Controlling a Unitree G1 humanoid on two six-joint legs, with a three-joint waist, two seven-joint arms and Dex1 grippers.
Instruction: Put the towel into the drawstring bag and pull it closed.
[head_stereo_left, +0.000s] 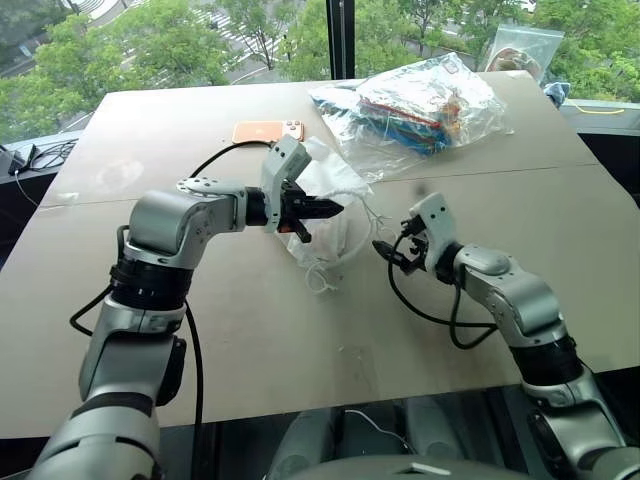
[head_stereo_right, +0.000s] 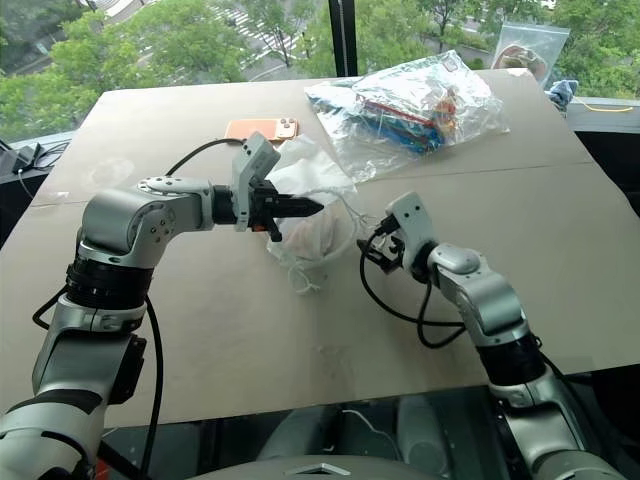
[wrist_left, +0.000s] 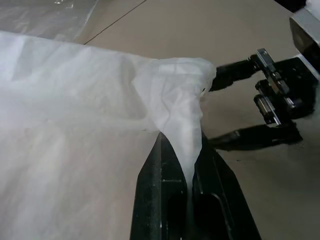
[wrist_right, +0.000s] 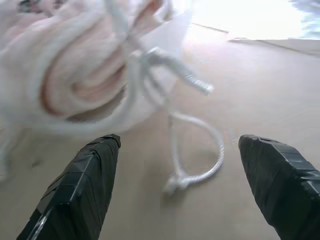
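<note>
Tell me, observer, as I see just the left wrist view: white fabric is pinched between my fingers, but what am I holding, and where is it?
Observer: The left gripper is shut on the rim of the drawstring bag, which it holds partly lifted over the tabletop.
Operator: Are the other gripper's fingers gripping anything?
Observer: No. The right gripper is open and empty; a knotted loop of the white cord lies on the table between its fingers.
Operator: Is the towel inside yet?
Observer: A rolled soft bundle shows in the bag's open mouth; it looks like the towel, though I cannot confirm it.
</note>
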